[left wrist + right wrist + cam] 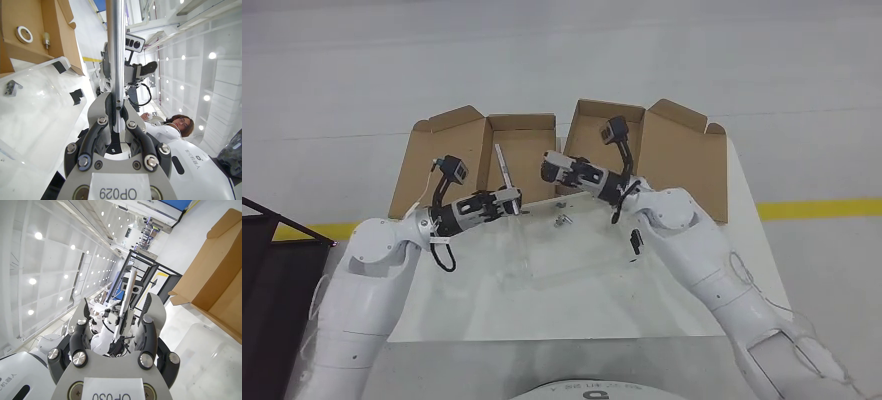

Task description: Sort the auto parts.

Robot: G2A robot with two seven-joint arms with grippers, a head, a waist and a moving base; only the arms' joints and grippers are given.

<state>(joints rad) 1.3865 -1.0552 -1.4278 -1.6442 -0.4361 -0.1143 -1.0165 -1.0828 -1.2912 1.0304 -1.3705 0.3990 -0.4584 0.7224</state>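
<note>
Metal rod (115,56) clamped in left pincer (115,108); right pincer (119,303) spread apart; white printed label (118,186) on each pincer base.

Rod (115,56): plain bright silver metal; ring (24,34): silver-white; bolt (46,40): pale yellowish metal; bracket (11,88): mid grey. Cardboard box (34,11): plain tan brown; tray (47,64): clear plastic with black corner pads (76,96); bench (542,310): white. Left hand (116,106) and right hand (118,301): light grey plates, black links, silver screws, white label with black print.
</note>
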